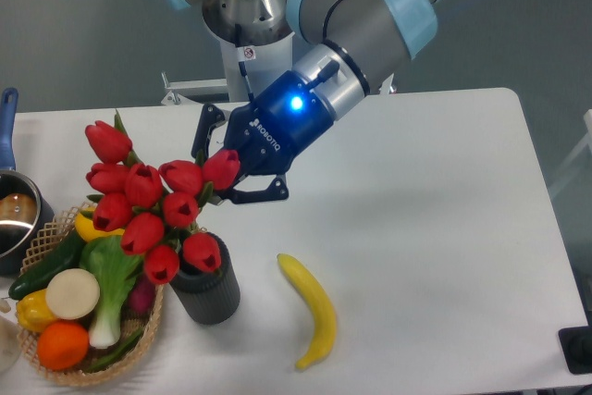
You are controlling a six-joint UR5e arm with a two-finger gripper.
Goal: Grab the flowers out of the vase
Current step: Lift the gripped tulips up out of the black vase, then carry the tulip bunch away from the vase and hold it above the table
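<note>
The flowers (148,203), a bunch of red tulips with green leaves, hang tilted to the left above the vase (205,290), a short dark grey cylinder on the white table. My gripper (220,166) is shut on the flowers at the bunch's right side, just behind the rightmost bloom. The stems are hidden behind the blooms, and the lowest bloom overlaps the vase's rim, so I cannot tell whether the stems still reach into the mouth.
A wicker basket (55,358) of vegetables and fruit sits at the lower left, touching the vase's left side. A yellow banana (313,310) lies right of the vase. A pot (17,215) with a blue handle stands at the left edge.
</note>
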